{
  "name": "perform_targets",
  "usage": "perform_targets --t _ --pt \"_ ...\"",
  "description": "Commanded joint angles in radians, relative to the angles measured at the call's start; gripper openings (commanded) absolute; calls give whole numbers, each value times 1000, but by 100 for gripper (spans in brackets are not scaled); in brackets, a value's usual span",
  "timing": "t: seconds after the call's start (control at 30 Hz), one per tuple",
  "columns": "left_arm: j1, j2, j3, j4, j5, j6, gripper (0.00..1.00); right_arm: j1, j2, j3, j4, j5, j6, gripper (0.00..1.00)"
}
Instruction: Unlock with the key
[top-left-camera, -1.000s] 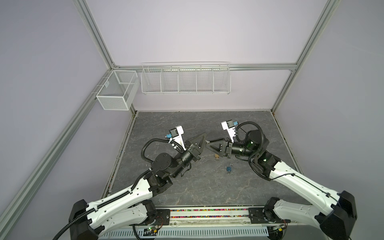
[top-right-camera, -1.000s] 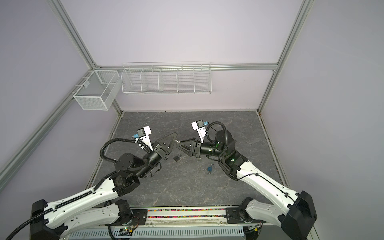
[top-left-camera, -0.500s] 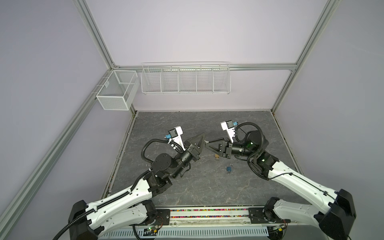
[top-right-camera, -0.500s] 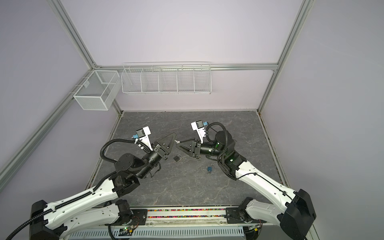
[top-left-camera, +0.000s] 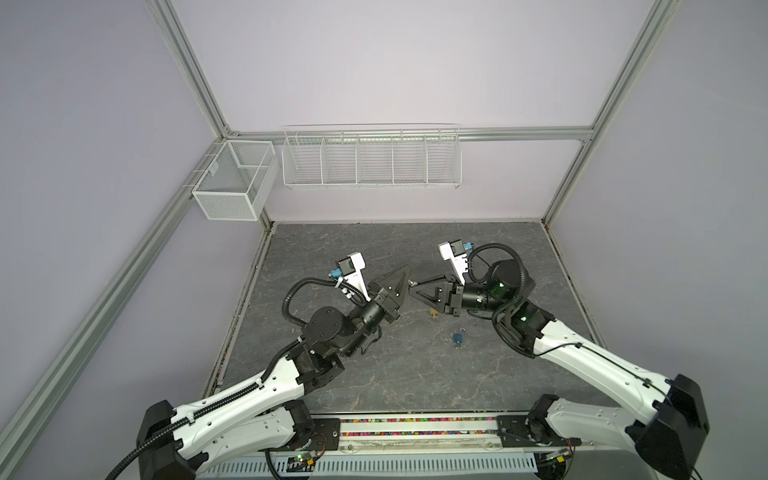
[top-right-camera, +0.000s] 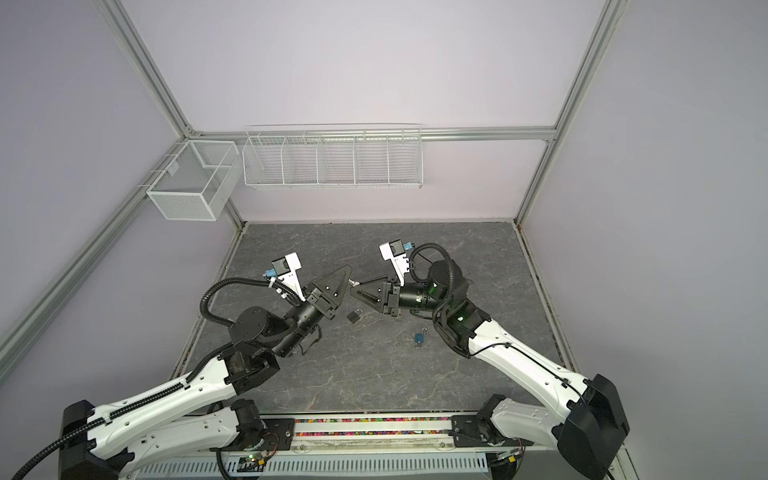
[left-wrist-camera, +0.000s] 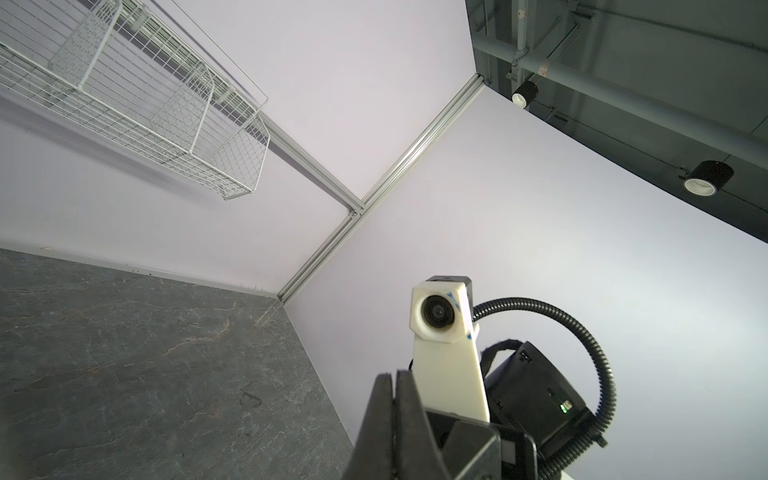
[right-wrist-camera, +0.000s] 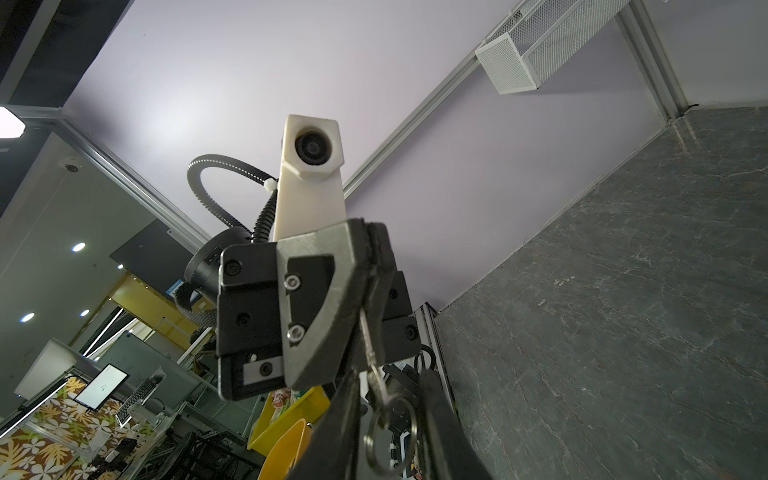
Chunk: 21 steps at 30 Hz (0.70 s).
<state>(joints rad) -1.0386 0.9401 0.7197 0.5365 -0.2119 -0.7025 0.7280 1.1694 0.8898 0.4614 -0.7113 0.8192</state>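
Note:
A small silver key (right-wrist-camera: 368, 340) hangs from my left gripper (right-wrist-camera: 368, 266), which is shut on its blade above the table. The key's head and ring (right-wrist-camera: 390, 432) lie between the fingers of my right gripper (right-wrist-camera: 388, 386), which are still part open. In both top views the two grippers meet tip to tip: left gripper (top-left-camera: 406, 273), right gripper (top-left-camera: 410, 291), key (top-right-camera: 354, 282). A black padlock (top-right-camera: 354, 316) lies on the table below them. A brass padlock (top-left-camera: 433, 312) and a blue padlock (top-left-camera: 458, 337) lie beside it. The left wrist view shows shut fingertips (left-wrist-camera: 384, 380).
A white wire shelf (top-left-camera: 372, 166) and a mesh box (top-left-camera: 232, 187) hang on the back and left walls above the grey stone-patterned table (top-left-camera: 374, 374). Aluminium frame posts stand at the corners. A rail with coloured beads (top-left-camera: 415, 422) runs along the front edge.
My right gripper's jaws have narrowed round the key's head and ring, and its tip has edged slightly toward the left gripper. The left gripper has stayed shut and still.

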Motion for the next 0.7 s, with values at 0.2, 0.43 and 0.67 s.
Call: perform_targets --t 0.2,0.43,0.67 --pt "5 -17 -12 -2 -10 -2 0 -8 -7 22 28 -5 3 23" --pt "7 -17 -15 -4 -12 -3 0 -10 -12 27 31 -10 2 25" --pt "9 -17 -17 -3 -16 -4 0 -10 -16 31 18 -8 2 23"
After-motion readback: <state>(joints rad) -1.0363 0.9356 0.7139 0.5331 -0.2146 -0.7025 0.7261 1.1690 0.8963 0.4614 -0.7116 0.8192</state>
